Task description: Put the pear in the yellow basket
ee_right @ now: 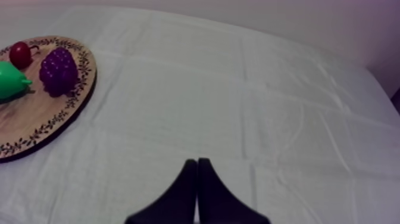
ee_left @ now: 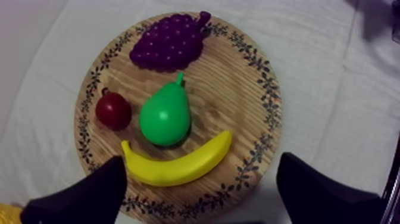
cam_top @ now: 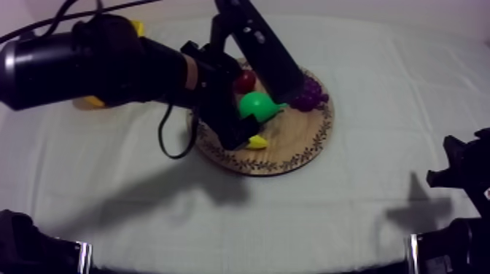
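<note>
Left fingers (ee_left: pixel 89 193), spread wide and holding nothing, hang above the wooden board (ee_left: pixel 244 89). The pear (ee_left: pixel 165 115) lies on the board just beyond the gap between them, behind the banana (ee_left: pixel 178 165). Reaching in from upper left, the left arm (cam_top: pixel 109 58) covers most of the yellow basket (cam_top: pixel 91 102). Right fingers (ee_right: pixel 187 196) lie pressed together over bare worktop (ee_right: pixel 268 89).
</note>
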